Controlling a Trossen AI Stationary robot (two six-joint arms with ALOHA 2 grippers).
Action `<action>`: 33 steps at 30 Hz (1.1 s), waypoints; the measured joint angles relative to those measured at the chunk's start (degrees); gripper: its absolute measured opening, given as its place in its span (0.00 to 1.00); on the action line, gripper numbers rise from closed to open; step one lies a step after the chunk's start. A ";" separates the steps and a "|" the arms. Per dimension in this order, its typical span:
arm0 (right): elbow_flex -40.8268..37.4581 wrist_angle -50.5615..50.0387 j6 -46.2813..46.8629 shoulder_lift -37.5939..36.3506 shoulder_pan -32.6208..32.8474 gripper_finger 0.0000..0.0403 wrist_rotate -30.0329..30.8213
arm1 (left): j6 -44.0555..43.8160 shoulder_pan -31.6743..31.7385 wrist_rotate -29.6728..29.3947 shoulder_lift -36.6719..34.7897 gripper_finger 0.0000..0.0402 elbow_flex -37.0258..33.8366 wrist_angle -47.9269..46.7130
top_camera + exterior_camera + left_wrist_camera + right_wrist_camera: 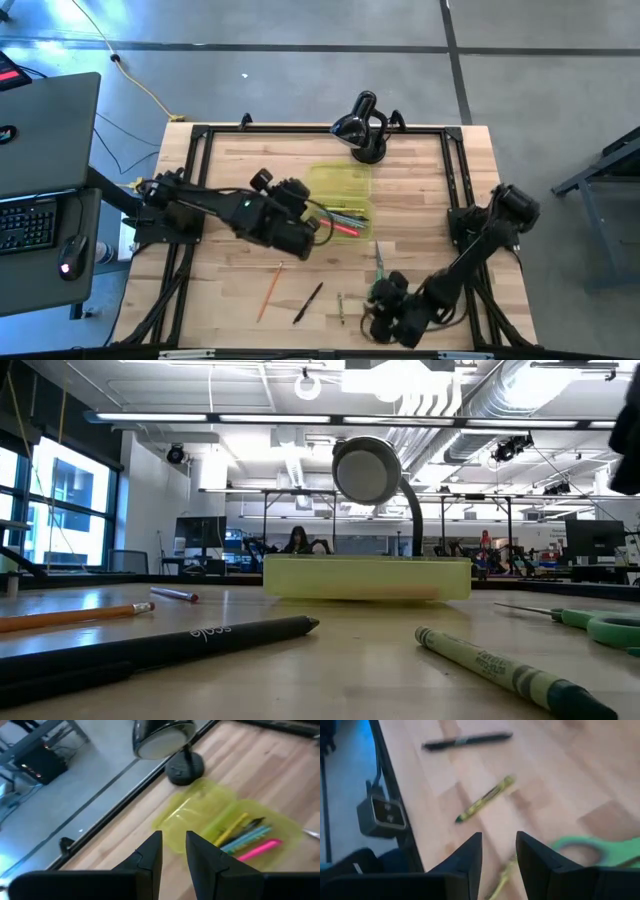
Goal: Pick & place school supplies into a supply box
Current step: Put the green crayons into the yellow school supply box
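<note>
The supply box point(343, 186) is a translucent yellow-green case lying open at the table's middle. It holds yellow, blue, pink and black pens point(246, 836). My left gripper point(174, 851) is open and hovers just left of the box point(200, 815), holding nothing. My right gripper point(499, 854) is open, low over the near right part of the table. A thin yellow-green stick point(502, 879) shows in its gap. On the wood lie the green-handled scissors point(592, 851), a green crayon point(485, 800), a black pen point(467, 741) and an orange pencil point(268, 292). My right gripper has its fingers on either side of the thin yellow-green stick point(502, 879). Whether they touch it, I cannot tell.
A black domed lamp point(362, 128) stands on the far edge behind the box. A black frame point(200, 140) rims the table. A small red-tipped piece point(175, 594) lies far left. A laptop and keyboard point(30, 215) sit off the table's left side.
</note>
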 joint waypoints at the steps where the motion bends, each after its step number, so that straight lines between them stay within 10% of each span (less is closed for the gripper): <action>1: 1.69 -0.52 -0.01 1.83 0.42 0.25 -0.31 | -0.65 -0.96 -0.01 -0.20 0.29 0.00 -0.01; 12: 17.24 -18.73 1.02 11.46 6.19 0.25 7.49 | -10.21 -12.52 -3.03 -0.32 0.29 -0.07 0.01; 33: 16.73 -20.12 6.16 19.09 6.10 0.25 11.61 | -23.00 -19.17 -9.12 0.59 0.29 -0.15 0.55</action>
